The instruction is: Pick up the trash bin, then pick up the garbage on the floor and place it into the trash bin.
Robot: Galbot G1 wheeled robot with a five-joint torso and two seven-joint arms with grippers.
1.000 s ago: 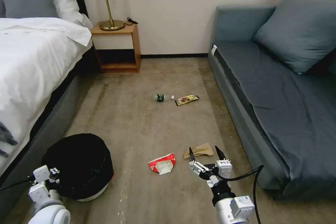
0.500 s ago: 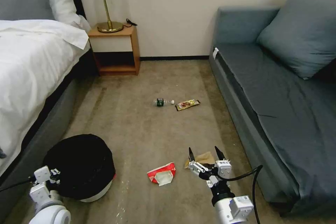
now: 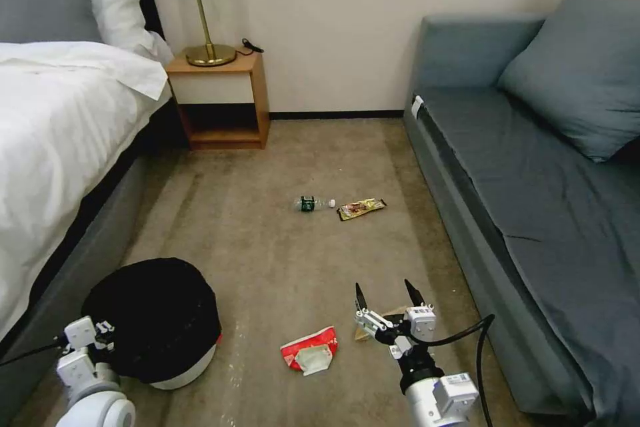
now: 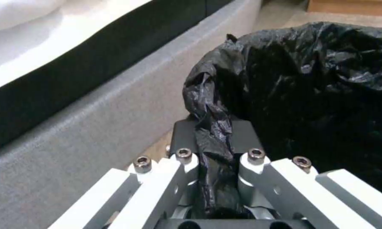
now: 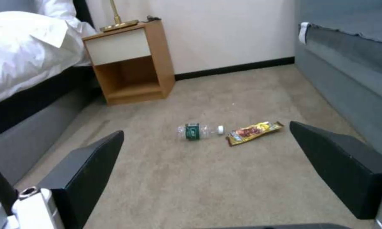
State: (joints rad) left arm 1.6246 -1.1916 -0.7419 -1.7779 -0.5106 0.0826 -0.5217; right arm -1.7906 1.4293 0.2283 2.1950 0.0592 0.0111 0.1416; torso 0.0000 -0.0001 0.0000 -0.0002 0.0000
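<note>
The trash bin (image 3: 180, 371), white with a crinkled black bag (image 4: 318, 82), sits low at my left beside the bed. My left gripper (image 3: 100, 339) is shut on a fold of the bag at the bin's rim (image 4: 212, 136). Over the carpet my right gripper (image 3: 385, 295) stands open and holds nothing; its black fingers (image 5: 85, 168) are spread wide. A tan paper bag (image 3: 362, 334) lies mostly hidden behind it. To the left of that gripper lies a red-and-white packet (image 3: 308, 350). Farther ahead lie a clear bottle (image 3: 312, 203) (image 5: 199, 131) and a yellow-brown wrapper (image 3: 361, 208) (image 5: 254, 132).
A bed (image 3: 53, 133) with white covers runs along the left. A grey-blue sofa (image 3: 533, 167) lines the right. A wooden nightstand (image 3: 220, 100) with a brass lamp (image 3: 210, 53) stands at the far wall. Open carpet runs between bed and sofa.
The whole picture has shifted: the camera moved forward, so the floor litter sits lower in view. The bin stays with my left gripper. The paper bag is now more hidden behind my right gripper.
</note>
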